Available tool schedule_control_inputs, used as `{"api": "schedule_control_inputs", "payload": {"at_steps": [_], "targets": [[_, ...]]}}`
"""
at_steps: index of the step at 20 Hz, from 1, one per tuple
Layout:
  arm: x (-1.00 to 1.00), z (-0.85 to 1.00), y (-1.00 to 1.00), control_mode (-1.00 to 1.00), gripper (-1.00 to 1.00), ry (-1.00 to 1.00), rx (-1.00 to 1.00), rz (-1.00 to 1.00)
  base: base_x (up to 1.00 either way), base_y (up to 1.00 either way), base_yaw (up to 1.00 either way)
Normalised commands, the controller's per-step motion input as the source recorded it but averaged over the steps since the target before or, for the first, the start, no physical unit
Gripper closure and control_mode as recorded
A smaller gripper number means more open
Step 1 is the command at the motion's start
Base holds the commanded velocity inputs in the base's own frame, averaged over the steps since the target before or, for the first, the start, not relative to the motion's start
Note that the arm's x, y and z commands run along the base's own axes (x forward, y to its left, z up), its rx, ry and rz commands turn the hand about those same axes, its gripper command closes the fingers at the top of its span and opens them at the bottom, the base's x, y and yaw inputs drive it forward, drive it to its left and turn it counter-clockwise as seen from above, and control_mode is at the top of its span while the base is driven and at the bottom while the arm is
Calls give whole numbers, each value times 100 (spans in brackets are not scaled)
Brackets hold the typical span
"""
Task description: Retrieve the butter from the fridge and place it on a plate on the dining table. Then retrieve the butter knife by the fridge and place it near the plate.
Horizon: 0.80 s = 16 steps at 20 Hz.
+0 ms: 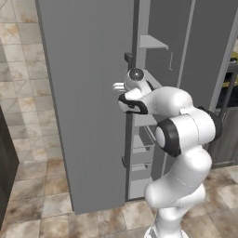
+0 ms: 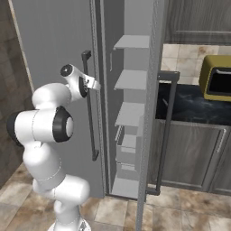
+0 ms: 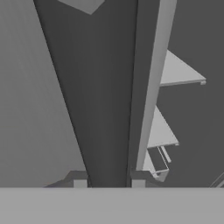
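Hand view showed our two-finger gripper (image 3: pixel 108 178) clamped on the dark bar handle (image 3: pixel 103 96) of the tall grey fridge (image 1: pixel 88 107); we judged that rigid bar a firm hold for the heavy door.

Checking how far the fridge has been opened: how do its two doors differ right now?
The left door is still shut, or very nearly so, with the gripper closed on its dark bar handle; the right door is seen nearly edge-on, and its handle is untouched. The left door shows a broad flat grey face, the right door only a narrow edge. Both are tall and grey, but only the right door stands open, exposing pale shelves.
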Motion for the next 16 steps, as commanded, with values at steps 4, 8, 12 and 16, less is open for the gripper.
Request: {"api": "schedule_control_inputs", "payload": {"at_steps": [4,8,12,16], "targets": [[-44,6,19,-100,100,0,-4,0,0,0,0],[-88,1,44,-100,100,1,-8,-1,0,0,0],[-100,0,75,-100,100,4,-14,-10,0,0,0],[-100,0,69,-100,100,1,-11,-14,0,0,0]]}}
